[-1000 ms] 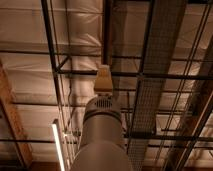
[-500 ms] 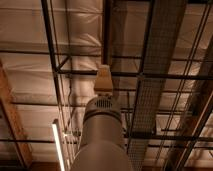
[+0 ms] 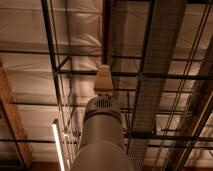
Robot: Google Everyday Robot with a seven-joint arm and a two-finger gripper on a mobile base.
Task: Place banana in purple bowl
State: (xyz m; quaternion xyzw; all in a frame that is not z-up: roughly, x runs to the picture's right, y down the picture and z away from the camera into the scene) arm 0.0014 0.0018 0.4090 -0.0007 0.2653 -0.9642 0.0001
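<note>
The view points up at a ceiling. My arm (image 3: 100, 135) rises as a grey cylinder from the bottom centre. Its tan end piece, the gripper (image 3: 104, 80), stands at its top near the middle of the view, pointing up toward the ceiling. The banana and the purple bowl are out of view.
Dark steel trusses (image 3: 130, 75) and a cable tray (image 3: 160, 60) cross the ceiling overhead. A lit tube light (image 3: 58, 147) hangs at the lower left. A wooden beam (image 3: 12, 120) runs along the left edge.
</note>
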